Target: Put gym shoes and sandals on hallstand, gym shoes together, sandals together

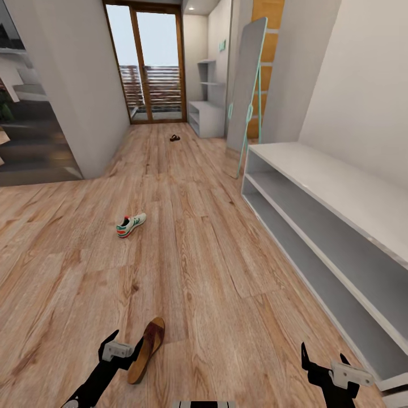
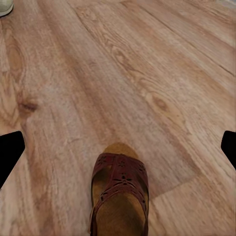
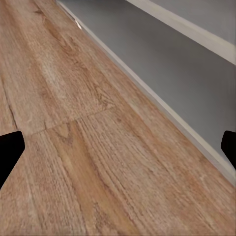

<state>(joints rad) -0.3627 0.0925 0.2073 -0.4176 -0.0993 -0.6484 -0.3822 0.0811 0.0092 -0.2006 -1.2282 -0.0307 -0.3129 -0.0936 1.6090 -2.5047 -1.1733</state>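
Both grippers hang low over the corridor floor, jaws spread wide and empty: the left gripper just beside a brown sandal, the right gripper near the hallstand. A gym shoe lies farther from the hallstand; another sandal by the glass door.

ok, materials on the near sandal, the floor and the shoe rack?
Near sandal: dark reddish-brown strap with punched cutouts, looks like leather; matte tan footbed, maybe cork or suede. Floor: light wood-grain planks with knots and seams, low sheen; wood or laminate. Shoe rack: smooth, matte white-grey panels, probably painted board.
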